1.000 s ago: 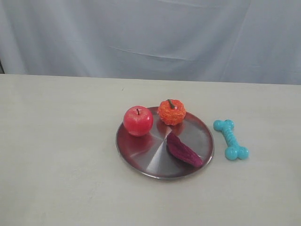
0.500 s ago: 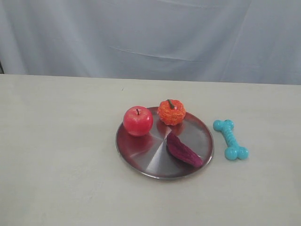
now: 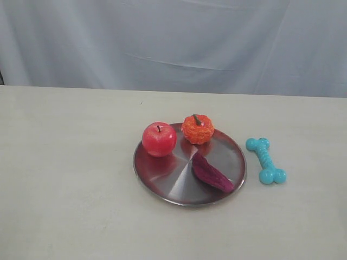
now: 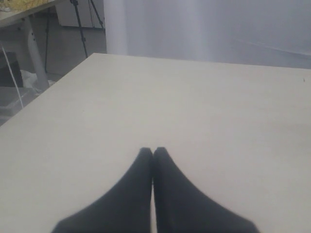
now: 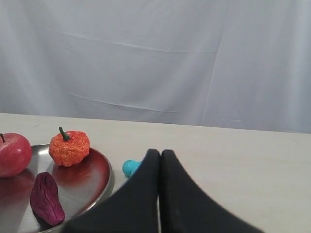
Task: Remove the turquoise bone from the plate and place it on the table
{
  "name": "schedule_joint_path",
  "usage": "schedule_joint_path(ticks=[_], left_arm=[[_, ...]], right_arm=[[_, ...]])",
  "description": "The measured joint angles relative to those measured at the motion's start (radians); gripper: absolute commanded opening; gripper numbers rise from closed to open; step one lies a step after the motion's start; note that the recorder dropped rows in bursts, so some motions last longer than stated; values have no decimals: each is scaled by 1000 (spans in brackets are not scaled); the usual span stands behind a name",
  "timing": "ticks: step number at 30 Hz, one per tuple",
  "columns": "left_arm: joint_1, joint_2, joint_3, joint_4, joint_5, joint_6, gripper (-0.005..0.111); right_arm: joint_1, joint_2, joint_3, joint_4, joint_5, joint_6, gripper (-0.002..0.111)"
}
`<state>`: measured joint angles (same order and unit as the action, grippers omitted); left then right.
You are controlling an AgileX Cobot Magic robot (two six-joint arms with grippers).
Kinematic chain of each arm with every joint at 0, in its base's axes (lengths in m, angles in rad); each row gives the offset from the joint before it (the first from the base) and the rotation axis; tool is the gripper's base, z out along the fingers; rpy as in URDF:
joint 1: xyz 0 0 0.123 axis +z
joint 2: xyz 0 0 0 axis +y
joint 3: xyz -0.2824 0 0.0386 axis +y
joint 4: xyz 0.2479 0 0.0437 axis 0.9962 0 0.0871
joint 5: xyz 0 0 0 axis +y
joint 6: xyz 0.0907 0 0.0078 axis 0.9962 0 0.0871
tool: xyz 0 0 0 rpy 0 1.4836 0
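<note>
Logging state: turquoise bone (image 3: 265,160) lies flat on the counter (image 3: 70,179), just beside the plate (image 3: 162,176) and clear of its rim, on the side away from the red apple (image 3: 159,139). On the plate: apple, orange pumpkin (image 3: 197,129), dark purple piece (image 3: 212,172). Left jaws clenched tip to tip, nothing between them, over bare counter; plate not in that view. Right jaws likewise pressed together and empty, well above the table, one knob of the bone showing just past them. Judgement: goal reads as met. Risk: a low forward move of the right arm would shove the bone against the rim, or jolt the plate and roll the fruit; staying high avoids that.
</note>
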<state>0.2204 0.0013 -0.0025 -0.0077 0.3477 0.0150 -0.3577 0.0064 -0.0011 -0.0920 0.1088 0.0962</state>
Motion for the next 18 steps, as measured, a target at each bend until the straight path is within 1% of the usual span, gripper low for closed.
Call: schedule_joint_path(ticks=[9, 13, 18], left_arm=[[0, 0, 0, 0, 0, 0, 0], [0, 0, 0, 0, 0, 0, 0], [0, 0, 0, 0, 0, 0, 0]], right_arm=[[0, 0, 0, 47, 39, -27, -1], [0, 0, 0, 92, 68, -69, -1], [0, 0, 0, 128, 154, -96, -1]])
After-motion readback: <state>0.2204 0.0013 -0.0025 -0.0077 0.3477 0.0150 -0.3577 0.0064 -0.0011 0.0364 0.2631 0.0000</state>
